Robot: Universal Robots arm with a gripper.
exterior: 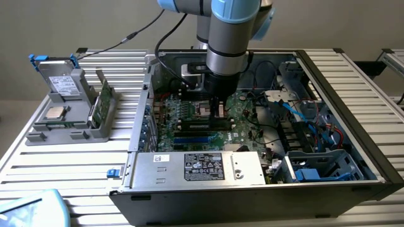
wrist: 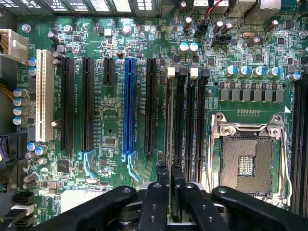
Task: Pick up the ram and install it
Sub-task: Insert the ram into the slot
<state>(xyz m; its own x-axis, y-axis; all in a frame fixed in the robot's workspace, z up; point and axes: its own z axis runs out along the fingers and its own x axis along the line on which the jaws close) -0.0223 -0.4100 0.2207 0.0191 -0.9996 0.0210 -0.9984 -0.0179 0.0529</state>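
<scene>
My gripper [exterior: 220, 112] reaches down into the open computer case [exterior: 353, 118] and stands over the memory slots, between the CPU socket [wrist: 248, 163] and the blue slot [wrist: 129, 106]. In the wrist view the ram [wrist: 169, 120] appears edge-on as a thin strip standing in the memory slot nearest the long black slots, in line with that slot's white latch [wrist: 171, 72]. The two black fingertips [wrist: 162, 174] straddle the ram's near end with only a narrow gap, so the gripper [wrist: 169, 175] is shut on the ram's top edge.
A grey holder [exterior: 69, 118] outside the case, at the exterior view's left, carries a drive, a CPU and a green circuit card [exterior: 102, 101]. The power supply [exterior: 202, 165] fills the case's near side. Cables and drive bays [exterior: 315, 161] crowd the exterior view's right.
</scene>
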